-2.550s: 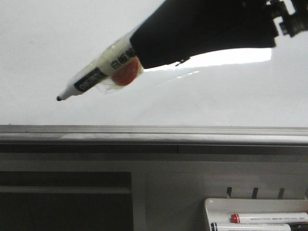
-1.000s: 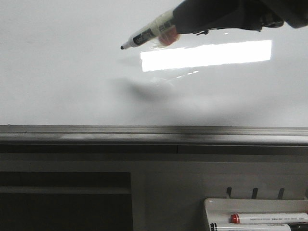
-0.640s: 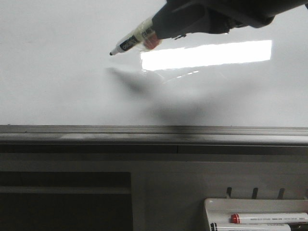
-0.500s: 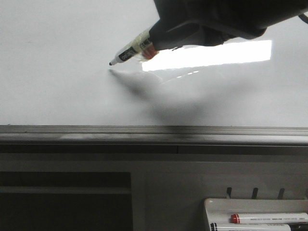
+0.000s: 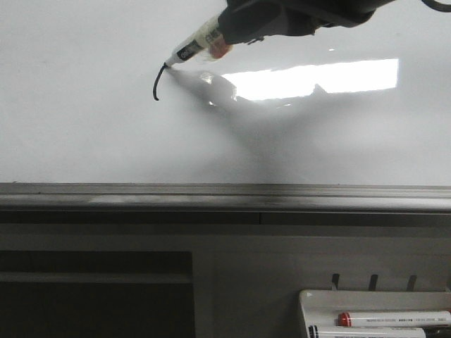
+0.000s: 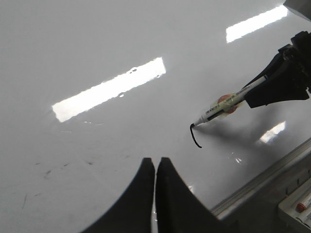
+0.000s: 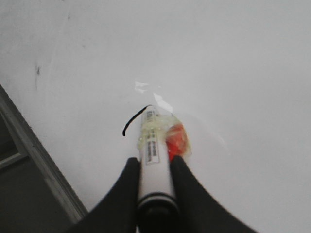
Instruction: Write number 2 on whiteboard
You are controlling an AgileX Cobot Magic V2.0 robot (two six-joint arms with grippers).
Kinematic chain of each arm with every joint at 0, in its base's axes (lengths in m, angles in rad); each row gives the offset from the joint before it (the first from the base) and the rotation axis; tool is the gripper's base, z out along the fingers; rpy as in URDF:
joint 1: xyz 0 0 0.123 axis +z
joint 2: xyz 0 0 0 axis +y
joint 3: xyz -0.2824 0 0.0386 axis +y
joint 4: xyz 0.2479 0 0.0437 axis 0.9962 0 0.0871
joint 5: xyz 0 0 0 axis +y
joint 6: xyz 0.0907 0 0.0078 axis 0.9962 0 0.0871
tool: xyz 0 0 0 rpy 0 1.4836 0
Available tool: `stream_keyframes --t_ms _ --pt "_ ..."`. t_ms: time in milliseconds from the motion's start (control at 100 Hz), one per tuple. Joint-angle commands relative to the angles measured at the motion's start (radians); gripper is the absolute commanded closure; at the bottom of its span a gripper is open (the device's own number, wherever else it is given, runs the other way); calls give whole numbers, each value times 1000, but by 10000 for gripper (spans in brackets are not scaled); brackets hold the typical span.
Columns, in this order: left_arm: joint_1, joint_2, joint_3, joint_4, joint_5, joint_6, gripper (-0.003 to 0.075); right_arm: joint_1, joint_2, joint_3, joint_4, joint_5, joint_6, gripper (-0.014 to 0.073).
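Observation:
The whiteboard (image 5: 84, 127) fills the upper front view, glossy, with a bright rectangular reflection. My right gripper (image 5: 225, 28) is shut on a white marker (image 5: 197, 44) wrapped in clear tape with a red lump. The marker's tip touches the board at the top of a short curved black stroke (image 5: 158, 83). That stroke is only a small arc, not a whole number 2. It also shows in the left wrist view (image 6: 194, 138) and the right wrist view (image 7: 132, 119). In the right wrist view the marker (image 7: 154, 160) sits between the fingers. My left gripper (image 6: 155, 162) is shut and empty over the board.
A grey metal ledge (image 5: 225, 197) runs along the board's lower edge. Below it at the right, a small white tray (image 5: 310, 299) holds two spare markers (image 5: 394, 319). A dark recess (image 5: 91, 296) lies at the lower left.
The right gripper brought the marker tip down onto the board, then moved it up, drawing a short curved black stroke. No ink was there before.

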Motion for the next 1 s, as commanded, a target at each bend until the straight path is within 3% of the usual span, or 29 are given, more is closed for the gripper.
stream_keyframes --t_ms 0,310,600,770,990 --pt "1 11 -24 6 -74 -10 741 -34 -46 -30 -10 22 -20 664" --pt "1 11 -24 31 -74 -10 741 -18 -73 5 31 202 -18 664" --pt "1 11 -24 40 -76 -10 741 102 36 -26 33 119 -18 664" --pt "1 11 -24 40 -74 -10 741 98 22 -25 33 127 -18 664" --pt "1 11 -24 40 -72 -10 741 19 -71 67 48 181 -17 664"
